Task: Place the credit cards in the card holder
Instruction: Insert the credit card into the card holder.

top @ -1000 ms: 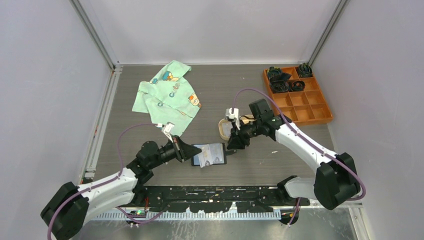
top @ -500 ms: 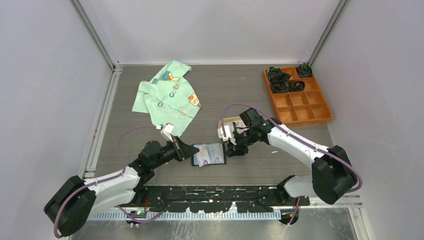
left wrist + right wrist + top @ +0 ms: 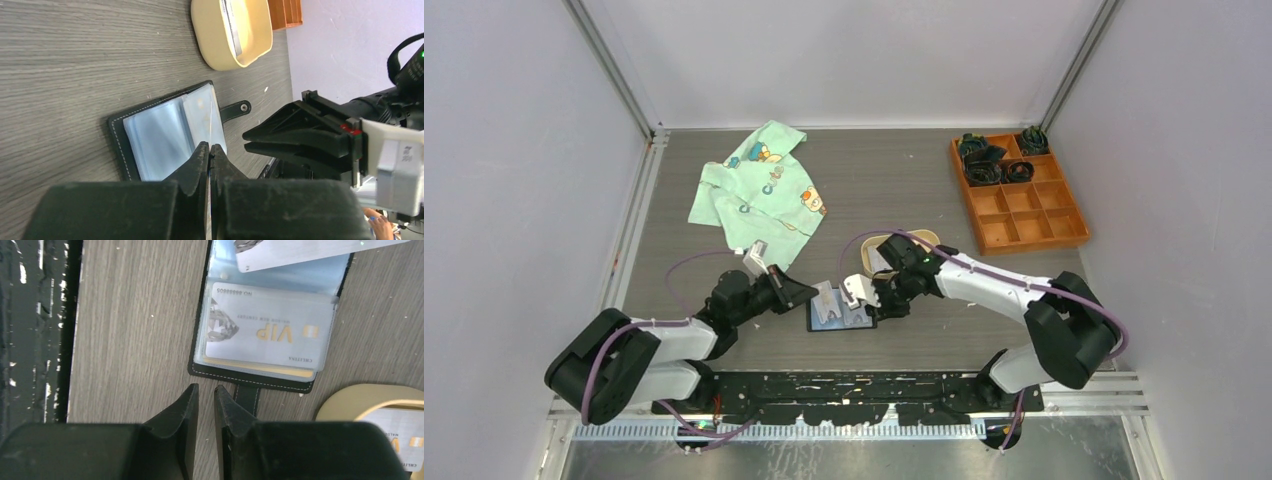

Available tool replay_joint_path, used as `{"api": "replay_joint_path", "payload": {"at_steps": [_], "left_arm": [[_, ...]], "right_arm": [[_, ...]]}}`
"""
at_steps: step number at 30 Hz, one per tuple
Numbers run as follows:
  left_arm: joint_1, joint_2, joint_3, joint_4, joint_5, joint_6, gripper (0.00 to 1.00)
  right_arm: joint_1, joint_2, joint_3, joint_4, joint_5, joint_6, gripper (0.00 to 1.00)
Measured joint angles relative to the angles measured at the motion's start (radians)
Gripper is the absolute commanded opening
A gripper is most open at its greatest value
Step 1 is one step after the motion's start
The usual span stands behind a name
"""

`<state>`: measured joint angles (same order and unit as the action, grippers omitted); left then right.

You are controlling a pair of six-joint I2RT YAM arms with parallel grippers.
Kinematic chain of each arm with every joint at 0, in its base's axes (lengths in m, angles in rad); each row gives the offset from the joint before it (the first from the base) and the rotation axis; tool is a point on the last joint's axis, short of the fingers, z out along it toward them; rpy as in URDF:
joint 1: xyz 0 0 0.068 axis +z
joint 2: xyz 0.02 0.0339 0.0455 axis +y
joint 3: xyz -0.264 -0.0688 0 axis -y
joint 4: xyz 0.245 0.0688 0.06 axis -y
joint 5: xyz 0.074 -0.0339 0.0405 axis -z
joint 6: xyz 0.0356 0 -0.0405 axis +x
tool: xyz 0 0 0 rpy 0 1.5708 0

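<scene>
Left arm: base at near left, upper link low along the near edge, forearm reaching right toward the middle of the bench [image 3: 904, 180]. Left gripper [image 3: 809, 296] points right, low over the surface, jaws pressed flat together on a thin credit card [image 3: 825, 298], seen edge-on from the wrist. Right arm: base at near right, elbow folded out to the right, white forearm running left. Right gripper [image 3: 886, 300] tilted down, jaws a narrow slit apart with nothing between them, near the left gripper.

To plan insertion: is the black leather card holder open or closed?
Open. The black leather card holder lies spread flat, clear sleeves up, a silver VIP card inside one.
</scene>
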<state>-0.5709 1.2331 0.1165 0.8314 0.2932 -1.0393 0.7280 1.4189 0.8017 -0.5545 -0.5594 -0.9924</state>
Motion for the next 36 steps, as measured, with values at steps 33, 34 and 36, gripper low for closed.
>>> {"api": "replay_joint_path", "payload": {"at_steps": [33, 34, 36], "left_arm": [[0.109, 0.587, 0.092, 0.484, 0.253, -0.105, 0.00], [0.109, 0.580, 0.091, 0.483, 0.253, -0.103, 0.00], [0.109, 0.564, 0.089, 0.480, 0.253, -0.100, 0.00]], "right_arm": [[0.052, 0.112, 0.000, 0.083, 0.193, 0.027, 0.24], [0.052, 0.113, 0.001, 0.082, 0.193, 0.028, 0.24], [0.052, 0.114, 0.002, 0.083, 0.193, 0.030, 0.24]]}}
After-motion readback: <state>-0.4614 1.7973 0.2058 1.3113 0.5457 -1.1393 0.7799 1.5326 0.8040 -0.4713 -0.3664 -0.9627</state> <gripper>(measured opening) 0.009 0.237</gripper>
